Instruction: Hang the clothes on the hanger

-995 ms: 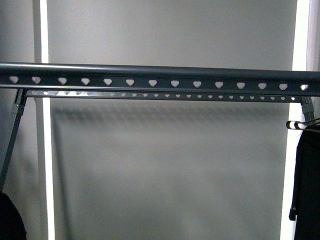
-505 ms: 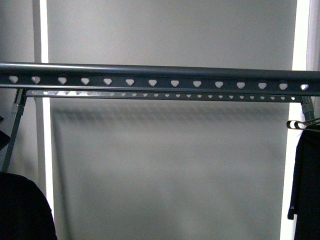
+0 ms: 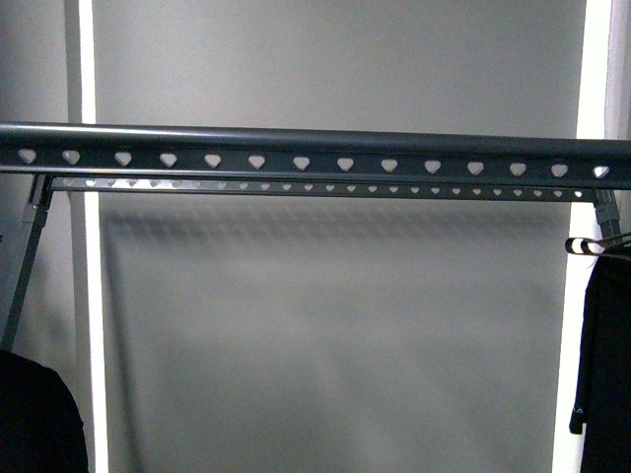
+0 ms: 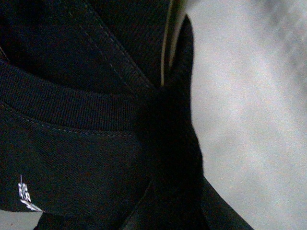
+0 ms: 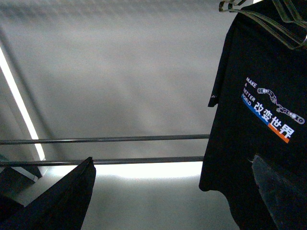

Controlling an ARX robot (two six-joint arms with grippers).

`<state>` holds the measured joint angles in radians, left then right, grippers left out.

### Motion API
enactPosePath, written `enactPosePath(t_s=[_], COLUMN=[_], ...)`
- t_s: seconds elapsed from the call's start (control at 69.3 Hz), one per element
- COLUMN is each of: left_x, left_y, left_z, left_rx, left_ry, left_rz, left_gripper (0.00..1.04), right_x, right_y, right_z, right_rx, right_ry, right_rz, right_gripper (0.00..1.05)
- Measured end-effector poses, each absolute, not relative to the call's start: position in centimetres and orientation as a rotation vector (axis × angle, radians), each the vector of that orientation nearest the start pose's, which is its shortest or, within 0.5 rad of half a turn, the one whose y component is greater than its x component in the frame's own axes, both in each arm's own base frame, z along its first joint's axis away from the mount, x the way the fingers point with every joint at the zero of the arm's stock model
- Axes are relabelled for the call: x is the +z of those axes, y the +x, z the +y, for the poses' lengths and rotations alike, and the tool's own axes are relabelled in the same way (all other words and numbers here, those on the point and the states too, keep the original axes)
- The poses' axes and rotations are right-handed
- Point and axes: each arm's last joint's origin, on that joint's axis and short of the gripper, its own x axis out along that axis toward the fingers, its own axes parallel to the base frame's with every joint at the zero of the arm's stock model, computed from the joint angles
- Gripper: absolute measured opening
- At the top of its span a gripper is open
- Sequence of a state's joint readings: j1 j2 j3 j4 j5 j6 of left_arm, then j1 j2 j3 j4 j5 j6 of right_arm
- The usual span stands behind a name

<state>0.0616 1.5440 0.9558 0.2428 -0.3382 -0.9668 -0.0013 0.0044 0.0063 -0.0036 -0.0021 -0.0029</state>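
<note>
Front view: the rail (image 3: 315,158), dark grey with a row of heart-shaped holes, runs level from 9 to 3 o'clock. A second, thinner perforated bar (image 3: 315,185) lies just behind and below it. A slanted grey leg (image 3: 22,286) drops away at 8 o'clock. Neither arm appears in this view.

The T-shirt (image 3: 603,365) hangs at the 3 to 4 o'clock edge on a clear hanger (image 3: 589,244), whose hook sits below the rail. What carries the hook cannot be made out. This view shows only a black strip of the shirt. The right wrist view shows its face: white lettering "MAKE A BETTER WORLD" (image 5: 271,110), a robot-arm graphic, Chinese characters and a blue stripe.

A dark garment (image 3: 35,414) bulges at 7 o'clock in the front view, well apart from the T-shirt. The left wrist view is filled with black cloth: a ribbed collar (image 4: 72,105), stitching, a small white print (image 4: 26,196) and a pale strip (image 4: 169,43) that I cannot identify.

Left claw: hidden among the cloth, so I cannot tell whether it is apart or together.
Right claw: its two dark fingers show at the lower left and lower right of its own view, wide apart.

Room: a plain grey wall (image 3: 335,345) stands behind the rack, with bright vertical light strips (image 3: 87,59) at either side. No floor shows.
</note>
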Motion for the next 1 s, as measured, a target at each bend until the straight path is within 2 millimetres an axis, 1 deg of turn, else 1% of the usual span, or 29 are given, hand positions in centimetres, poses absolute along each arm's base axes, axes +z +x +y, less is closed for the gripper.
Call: enactPosePath(t_s=[0.159,0.216,0.361,0.49,0.548,0.606,0.663,0.75,0.808,0.88,0.894,0.923,0.995], left_x=[24.9,25.1,25.2,25.4,25.6,25.8,26.1,27.1,28.0,28.9,29.2,29.5,30.7], left_y=[31.2,29.5,26.5,24.8,24.4,24.3,24.3,24.5,24.5,24.6,24.7,24.8,25.5], left_z=[2.7,2.5,2.3,2.3,2.1,1.6,1.0,-0.3,-1.3,-2.1,-2.3,-2.5,-3.0], left_rx=[0.456,0.409,0.326,0.26,0.214,0.144,0.067,-0.077,-0.186,-0.298,-0.336,-0.37,-0.5], left_ry=[-0.888,-0.881,-0.876,-0.865,-0.85,-0.799,-0.755,-0.661,-0.566,-0.465,-0.418,-0.389,-0.222], left_rz=[0.149,0.168,0.219,0.273,0.302,0.341,0.374,0.424,0.453,0.459,0.459,0.465,0.465], left_gripper=[0.04,0.04,0.04,0.04,0.04,0.04,0.04,0.04,0.04,0.04,0.04,0.04,0.04], right_x=[16.5,16.5,16.5,16.5,16.5,16.5,16.5,16.5,16.5,16.5,16.5,16.5,16.5], right_y=[9.8,9.8,9.8,9.8,9.8,9.8,9.8,9.8,9.8,9.8,9.8,9.8,9.8], right_z=[0.0,0.0,0.0,0.0,0.0,0.0,0.0,0.0,0.0,0.0,0.0,0.0,0.0], right_rx=[0.001,0.001,0.001,0.001,0.001,0.001,0.001,0.001,0.001,0.0,0.0,0.0,0.001], right_ry=[-0.003,-0.003,-0.003,-0.003,-0.003,-0.003,-0.003,-0.003,-0.003,-0.003,-0.003,-0.003,-0.003], right_rz=[0.002,0.002,0.002,0.002,0.002,0.002,0.002,0.002,0.002,0.002,0.002,0.002,0.002], right_gripper=[0.97,0.97,0.97,0.97,0.97,0.97,0.97,0.97,0.97,0.97,0.97,0.97,0.97])
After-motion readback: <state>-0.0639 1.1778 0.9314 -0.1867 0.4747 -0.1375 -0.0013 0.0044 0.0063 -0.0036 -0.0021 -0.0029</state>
